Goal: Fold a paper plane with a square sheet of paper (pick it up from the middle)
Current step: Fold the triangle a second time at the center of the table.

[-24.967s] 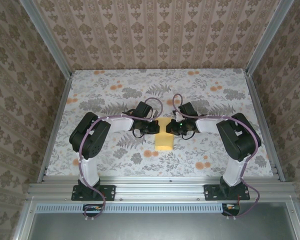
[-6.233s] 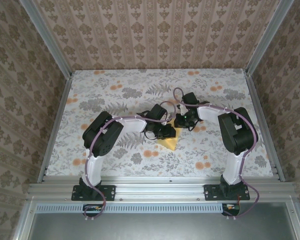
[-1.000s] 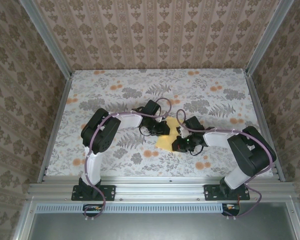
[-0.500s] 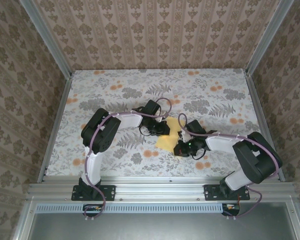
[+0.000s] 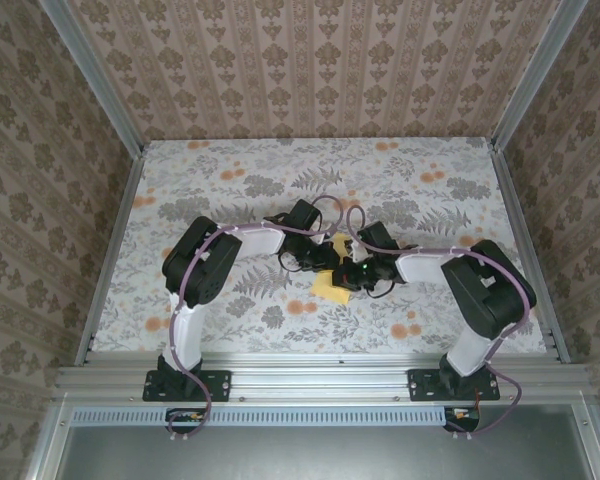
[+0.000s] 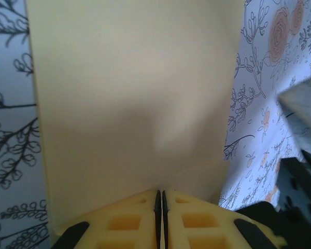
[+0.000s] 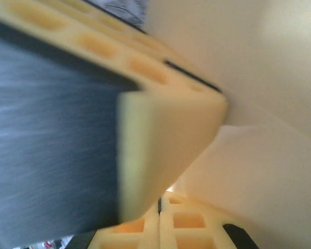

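Yellow-orange paper (image 5: 329, 288) lies mid-way across the surface (image 5: 230, 180), largely hidden beneath both grippers; its outline cannot be made out from above. Left gripper (image 6: 159, 194): jaws together, tips at the sheet's edge. Right gripper (image 7: 159, 202): jaws together over the paper, its wrist view blurred and half blocked by a yellow finger (image 7: 166, 124).

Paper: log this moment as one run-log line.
paper: part-folded, mid-table | left claw: shut, tips at paper | right claw: shut, at paper, close beside left claw
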Motion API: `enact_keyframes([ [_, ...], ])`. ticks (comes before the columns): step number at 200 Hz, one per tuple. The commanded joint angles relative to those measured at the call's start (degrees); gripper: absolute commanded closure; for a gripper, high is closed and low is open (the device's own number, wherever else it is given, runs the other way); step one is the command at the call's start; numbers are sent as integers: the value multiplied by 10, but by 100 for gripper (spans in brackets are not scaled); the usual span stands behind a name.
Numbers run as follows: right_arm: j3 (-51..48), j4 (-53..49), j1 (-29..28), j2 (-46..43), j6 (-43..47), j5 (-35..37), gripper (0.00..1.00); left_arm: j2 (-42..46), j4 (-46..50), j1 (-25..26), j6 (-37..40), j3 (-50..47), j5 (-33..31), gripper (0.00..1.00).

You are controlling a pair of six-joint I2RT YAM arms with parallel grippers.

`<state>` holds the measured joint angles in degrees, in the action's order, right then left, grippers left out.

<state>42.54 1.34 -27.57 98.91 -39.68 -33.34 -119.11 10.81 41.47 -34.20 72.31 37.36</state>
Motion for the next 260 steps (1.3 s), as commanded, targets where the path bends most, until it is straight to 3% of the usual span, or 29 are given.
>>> enact_keyframes([
  [1, 3, -14, 3, 11, 12, 16, 94, -44, 29, -4, 22, -16, -63, 87],
  [100, -100, -55, -6, -39, 39, 40, 94, -51, 39, -23, 24, 18, -61, 87],
  [260, -139, -68, -16, -71, 43, 51, 95, -74, 79, -65, 50, 96, -66, 86],
])
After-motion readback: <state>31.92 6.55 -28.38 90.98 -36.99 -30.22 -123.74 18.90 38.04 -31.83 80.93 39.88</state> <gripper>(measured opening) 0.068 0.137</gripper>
